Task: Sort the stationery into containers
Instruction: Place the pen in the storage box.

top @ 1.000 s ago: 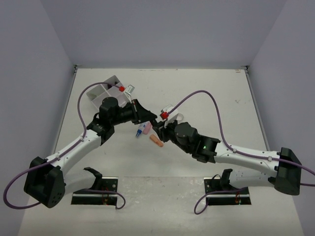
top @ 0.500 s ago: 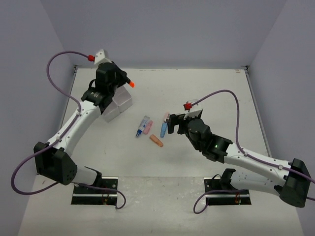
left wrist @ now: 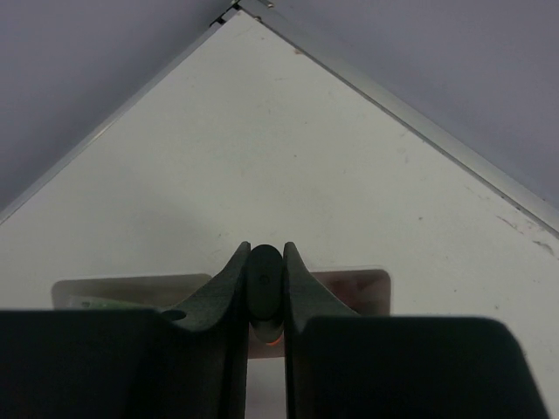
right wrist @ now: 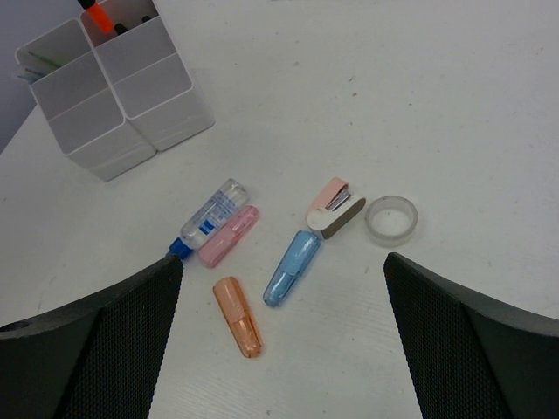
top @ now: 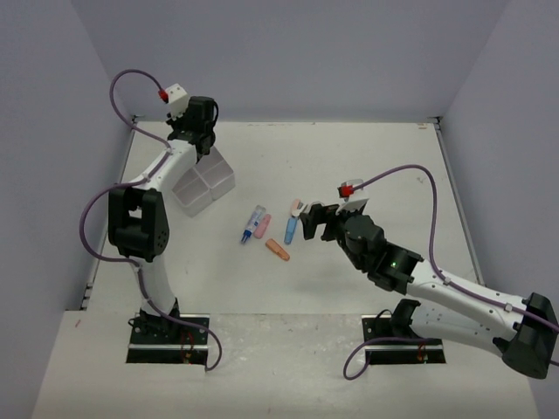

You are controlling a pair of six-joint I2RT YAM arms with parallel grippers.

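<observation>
My left gripper (top: 201, 133) hangs over the white four-part container (top: 206, 182) at the back left. It is shut (left wrist: 265, 255) on an orange highlighter (left wrist: 272, 339), dark end up. From the right wrist the highlighter's orange tip (right wrist: 99, 16) shows inside a far compartment of the container (right wrist: 144, 96). My right gripper (top: 315, 221) stands open (right wrist: 281, 260) above loose stationery: a blue highlighter (right wrist: 291, 268), a peach highlighter (right wrist: 238, 316), a pink highlighter (right wrist: 229, 236), a clear tape roll (right wrist: 391, 218) and a pink-and-white mini stapler (right wrist: 335, 208).
A small clear bottle with a blue cap (right wrist: 208, 218) lies against the pink highlighter. The table's back-left corner rail (left wrist: 236, 10) is close behind the left gripper. Grey walls enclose the table on three sides.
The left arm swung from the table's middle to the back left, carrying the orange highlighter over the container. The right gripper opened wide and drew back to the right.
</observation>
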